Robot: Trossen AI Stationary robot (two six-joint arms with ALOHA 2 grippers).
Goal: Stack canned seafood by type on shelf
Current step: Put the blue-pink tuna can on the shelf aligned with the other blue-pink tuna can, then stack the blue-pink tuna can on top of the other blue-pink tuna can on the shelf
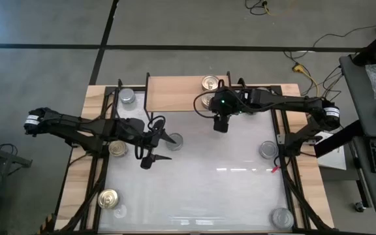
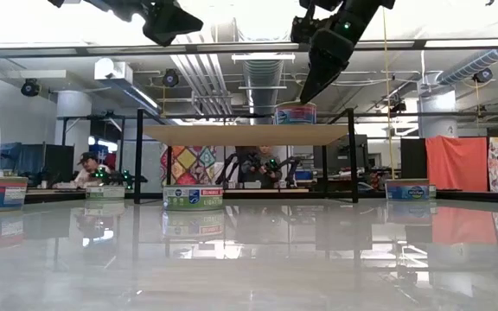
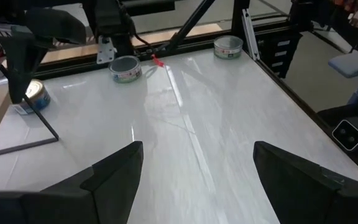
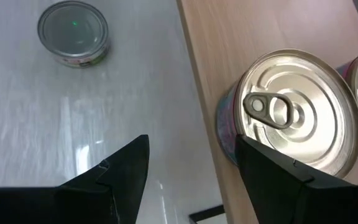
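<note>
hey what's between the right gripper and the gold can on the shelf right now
Nothing. In the right wrist view the open right gripper hangs just off the gold can at the shelf edge, with the right finger's tip overlapping the can's near edge in view.

Overhead, table-level, two wrist views

Shelf (image 4: 278, 25): light wood board, black legs. Tin on shelf (image 4: 291, 115): gold lid, blue and pink label. Tin on table, upper left of right wrist frame (image 4: 73, 32): silver-grey lid. Table (image 1: 201, 189): white top, light wood rim. Both arms: black.
</note>
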